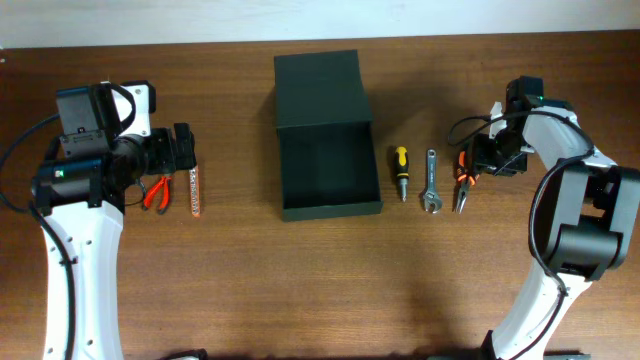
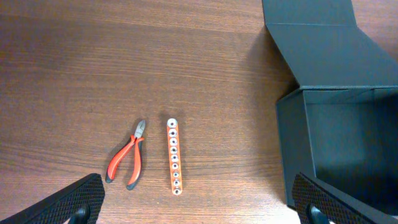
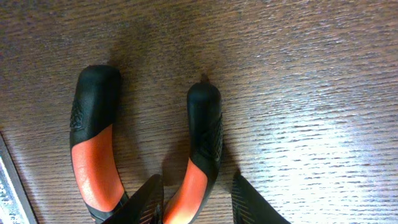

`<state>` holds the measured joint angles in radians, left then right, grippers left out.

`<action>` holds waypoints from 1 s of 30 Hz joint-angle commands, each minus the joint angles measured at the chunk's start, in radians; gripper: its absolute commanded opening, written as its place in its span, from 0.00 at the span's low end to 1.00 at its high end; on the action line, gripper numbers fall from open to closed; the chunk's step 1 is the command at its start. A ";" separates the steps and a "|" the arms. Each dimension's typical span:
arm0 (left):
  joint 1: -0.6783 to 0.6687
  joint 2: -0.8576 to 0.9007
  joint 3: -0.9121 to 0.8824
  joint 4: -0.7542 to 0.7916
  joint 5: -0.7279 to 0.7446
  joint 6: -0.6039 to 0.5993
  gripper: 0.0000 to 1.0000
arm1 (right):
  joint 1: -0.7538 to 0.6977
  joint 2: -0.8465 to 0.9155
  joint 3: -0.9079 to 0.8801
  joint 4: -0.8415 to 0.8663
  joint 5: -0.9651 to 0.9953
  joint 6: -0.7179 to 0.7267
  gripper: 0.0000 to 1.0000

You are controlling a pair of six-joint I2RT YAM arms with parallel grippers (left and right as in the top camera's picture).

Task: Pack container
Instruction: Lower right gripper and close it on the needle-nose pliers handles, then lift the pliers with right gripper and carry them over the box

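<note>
The container (image 1: 330, 165) is a dark green-black box at the table's middle, its lid folded open toward the back; nothing shows inside. It also shows in the left wrist view (image 2: 339, 143). My left gripper (image 1: 185, 150) (image 2: 202, 208) is wide open and empty, hovering above the red-handled pliers (image 1: 155, 192) (image 2: 127, 160) and an orange strip with holes (image 1: 195, 190) (image 2: 174, 155). My right gripper (image 1: 478, 165) (image 3: 198, 202) is open, low over the table. Its fingers straddle one handle of the orange-and-black pliers (image 1: 462, 188) (image 3: 93, 155), with a gap on one side.
A yellow-and-black screwdriver (image 1: 400, 170) and a silver adjustable wrench (image 1: 431, 182) lie between the container and the right pliers. The wooden table (image 1: 320, 290) runs bare toward the front edge.
</note>
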<state>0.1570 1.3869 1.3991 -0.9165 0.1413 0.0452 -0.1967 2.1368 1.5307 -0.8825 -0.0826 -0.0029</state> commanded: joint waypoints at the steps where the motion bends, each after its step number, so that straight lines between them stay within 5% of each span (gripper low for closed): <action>1: 0.005 0.004 0.022 0.003 -0.008 0.020 0.99 | 0.001 0.019 0.012 0.000 0.009 0.008 0.32; 30: 0.005 0.004 0.022 0.003 -0.008 0.020 0.99 | 0.001 0.018 0.012 0.023 0.008 0.012 0.07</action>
<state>0.1570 1.3869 1.3991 -0.9169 0.1413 0.0452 -0.1967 2.1387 1.5307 -0.8627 -0.0753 0.0036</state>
